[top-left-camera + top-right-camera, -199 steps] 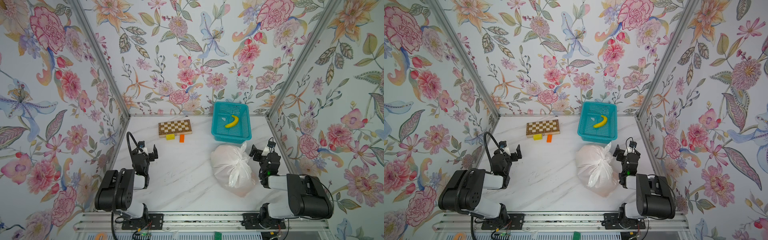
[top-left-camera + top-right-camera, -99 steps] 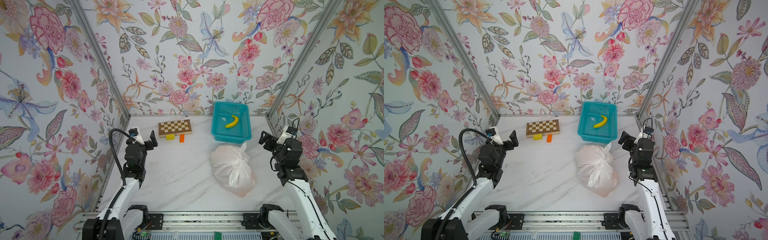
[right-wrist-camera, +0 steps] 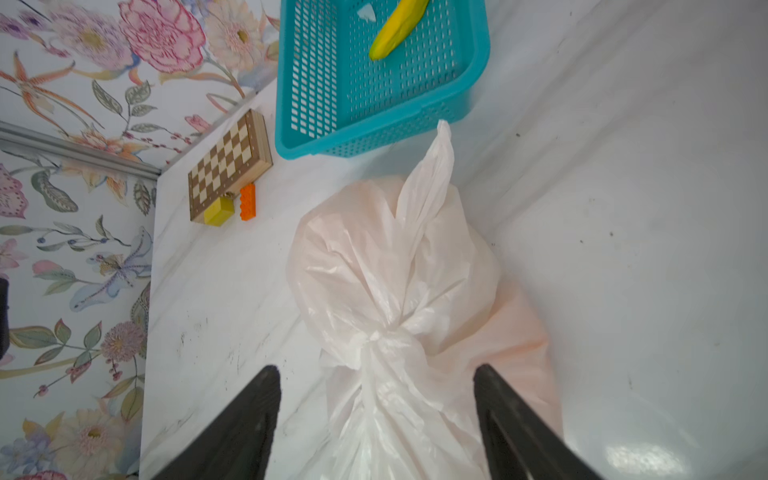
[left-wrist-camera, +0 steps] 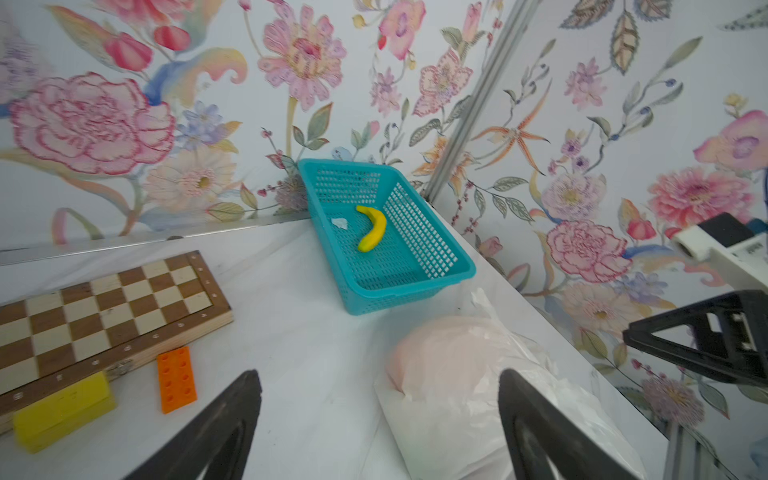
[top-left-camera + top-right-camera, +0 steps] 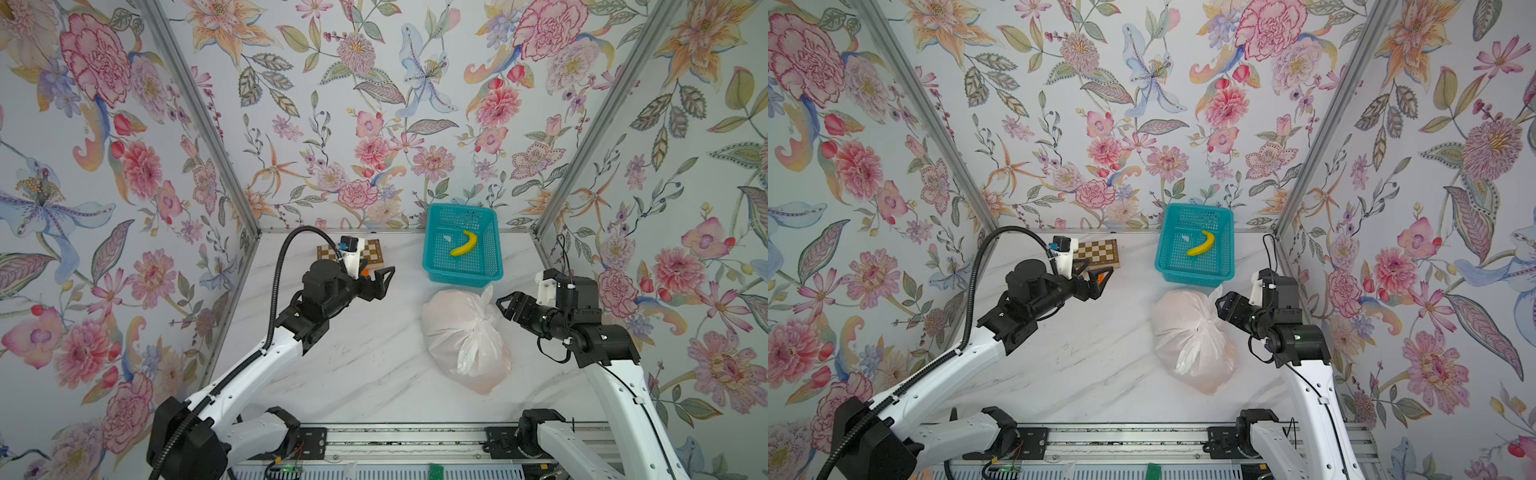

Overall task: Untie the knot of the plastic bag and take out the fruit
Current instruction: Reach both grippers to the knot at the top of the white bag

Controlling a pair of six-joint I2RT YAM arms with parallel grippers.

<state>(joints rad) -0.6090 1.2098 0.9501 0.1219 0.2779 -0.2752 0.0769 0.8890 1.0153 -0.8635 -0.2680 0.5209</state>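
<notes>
2 arms hover: the black left pincer [image 5: 386, 282] gapes empty, well apart from the large translucent white plastic bag [image 5: 449, 328] on the marble tabletop [image 5: 353, 374]; the right pincer [image 5: 502, 306] gapes empty near its twisted knot [image 3: 384, 336] — a careless pinch could tear thin film.

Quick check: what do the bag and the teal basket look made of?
The plastic bag: thin translucent whitish film, crinkled and slightly shiny, bunched at the knot. The basket: probably rigid moulded teal plastic, smooth, with grid holes.
</notes>
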